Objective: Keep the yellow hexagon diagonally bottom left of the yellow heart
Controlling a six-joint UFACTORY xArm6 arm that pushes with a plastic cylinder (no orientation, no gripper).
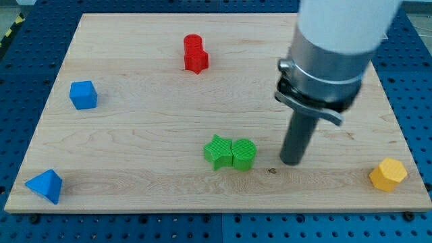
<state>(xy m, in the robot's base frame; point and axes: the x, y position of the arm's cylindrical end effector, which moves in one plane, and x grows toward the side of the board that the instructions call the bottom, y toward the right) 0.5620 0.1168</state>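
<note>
The yellow hexagon [388, 174] lies near the board's bottom right corner. No yellow heart shows in the view; the arm's wide body covers the upper right part of the board. My tip [291, 162] rests on the board well to the left of the yellow hexagon and just right of the green cylinder [244, 154]. It touches no block.
A green star [217, 151] touches the green cylinder's left side. Two red blocks [195, 54] sit together near the top middle. A blue cube [83, 94] is at the left and a blue triangle [45, 185] at the bottom left corner of the wooden board [135, 135].
</note>
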